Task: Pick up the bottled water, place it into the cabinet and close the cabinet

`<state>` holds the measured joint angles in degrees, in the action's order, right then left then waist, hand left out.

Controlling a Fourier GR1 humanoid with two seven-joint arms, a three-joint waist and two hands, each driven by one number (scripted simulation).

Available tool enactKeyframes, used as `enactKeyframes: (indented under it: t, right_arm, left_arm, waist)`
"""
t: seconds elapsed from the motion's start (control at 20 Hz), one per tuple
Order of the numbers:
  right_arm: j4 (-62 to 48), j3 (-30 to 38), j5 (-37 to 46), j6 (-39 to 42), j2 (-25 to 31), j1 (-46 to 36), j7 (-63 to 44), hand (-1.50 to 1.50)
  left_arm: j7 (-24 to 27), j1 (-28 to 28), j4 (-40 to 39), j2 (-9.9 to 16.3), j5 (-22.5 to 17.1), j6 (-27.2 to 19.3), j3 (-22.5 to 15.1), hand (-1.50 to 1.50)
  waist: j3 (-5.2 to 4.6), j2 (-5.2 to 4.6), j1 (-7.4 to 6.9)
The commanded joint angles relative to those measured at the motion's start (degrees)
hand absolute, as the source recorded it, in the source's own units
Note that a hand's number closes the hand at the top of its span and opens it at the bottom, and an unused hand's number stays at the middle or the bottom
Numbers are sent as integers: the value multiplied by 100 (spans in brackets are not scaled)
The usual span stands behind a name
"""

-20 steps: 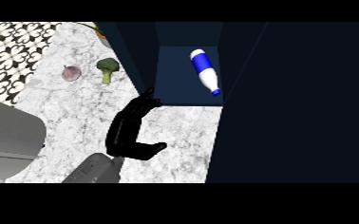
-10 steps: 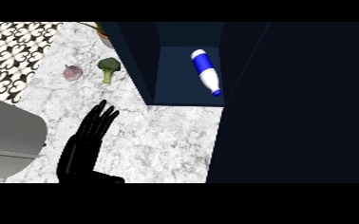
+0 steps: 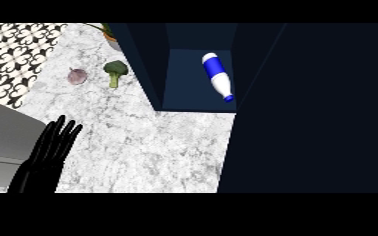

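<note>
The bottled water [image 3: 217,77], blue and white, lies on its side on the floor of the open dark blue cabinet [image 3: 196,92], cap end toward the front right. The cabinet's left side wall stands edge-on to me. A large dark panel [image 3: 303,110] fills the right of the view. My left hand [image 3: 46,157] shows at the lower left over the marble counter, fingers straight and pointing up, holding nothing and well away from the cabinet. My right hand is out of sight.
A broccoli floret [image 3: 115,71] and a small purple garlic-like bulb [image 3: 77,75] lie on the marble counter [image 3: 155,145] left of the cabinet. A patterned black-and-white surface [image 3: 22,55] lies at the far left. A grey object [image 3: 15,130] edges the lower left.
My left hand has withdrawn from beside the cabinet's left side wall, down and to the left, and its fingers have straightened out. The bottle has not moved.
</note>
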<state>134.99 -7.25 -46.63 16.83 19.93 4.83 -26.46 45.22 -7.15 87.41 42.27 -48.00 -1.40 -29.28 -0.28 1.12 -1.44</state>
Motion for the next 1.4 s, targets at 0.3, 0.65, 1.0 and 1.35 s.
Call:
enactKeyframes:
  t: [0.3,0.65,1.0,1.35]
  right_arm:
    - [560,-1698,1717,-1259,-266,-1549,-493,150]
    - [-508,-3064,2805,-2555,-1277,-2952,-727,150]
    - [-2349,-3688,3139,-4561,-1977,-4731,-457,150]
    - [-3626,-3307,1637,-5325,-1990,-6042,333,150]
  left_arm:
    - [30,-536,624,582,-167,162,332,-150]
    - [-136,-843,1066,1126,-424,377,645,-150]
    - [-284,-1026,1642,1274,-532,317,838,-150]
    - [-440,-1319,1911,1406,-757,365,1275,-150]
  waist:
    - [-24,36,5]
    - [-23,53,-96]
    - [13,-74,-180]
    - [25,-120,-137]
